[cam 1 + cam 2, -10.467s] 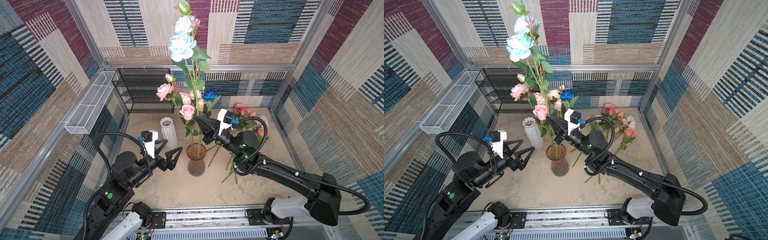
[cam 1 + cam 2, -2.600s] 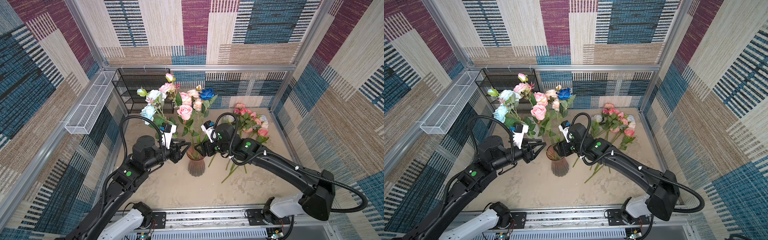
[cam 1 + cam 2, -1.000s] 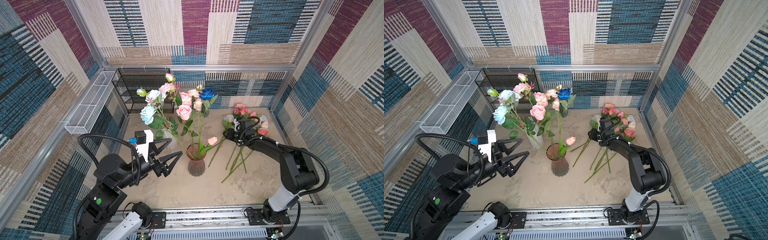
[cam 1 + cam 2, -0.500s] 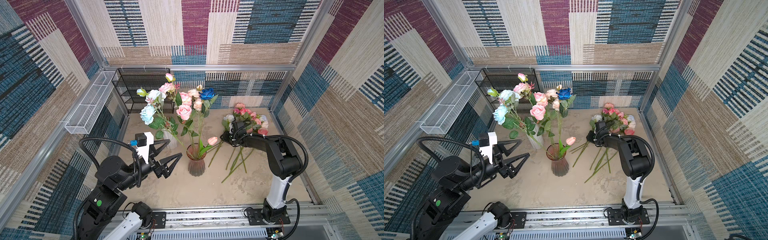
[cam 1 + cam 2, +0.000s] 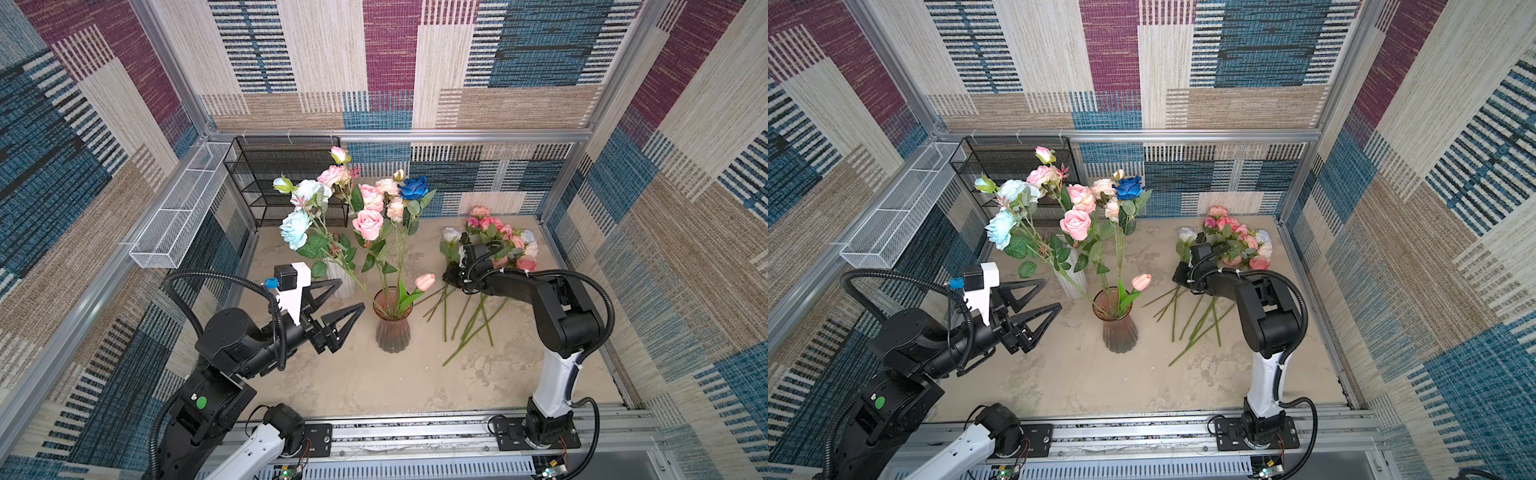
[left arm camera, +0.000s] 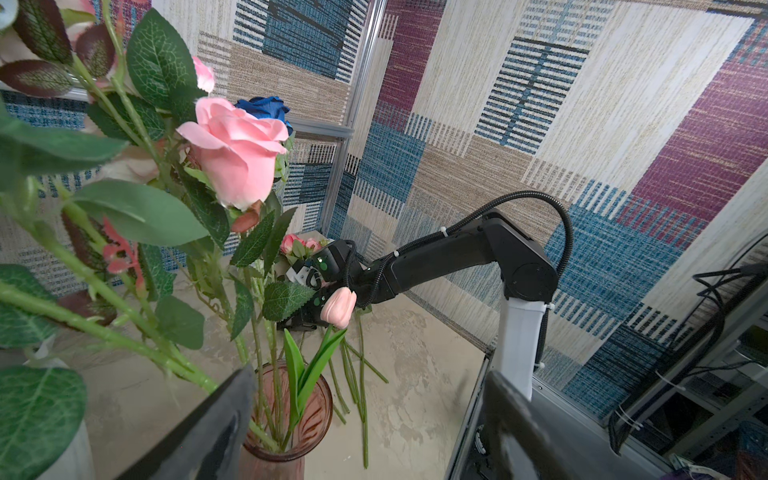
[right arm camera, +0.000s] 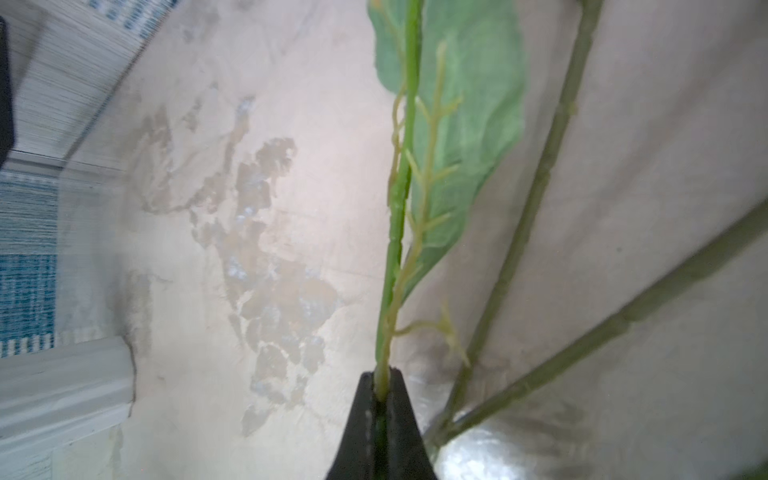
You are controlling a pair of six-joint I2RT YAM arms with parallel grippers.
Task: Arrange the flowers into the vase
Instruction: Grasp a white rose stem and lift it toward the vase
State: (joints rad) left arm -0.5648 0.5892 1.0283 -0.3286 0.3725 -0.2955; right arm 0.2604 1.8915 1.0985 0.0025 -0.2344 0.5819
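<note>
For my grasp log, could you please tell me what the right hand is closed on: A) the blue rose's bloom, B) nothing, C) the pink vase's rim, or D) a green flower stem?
D: the right wrist view shows the right hand pinched shut on a thin green stem.
</note>
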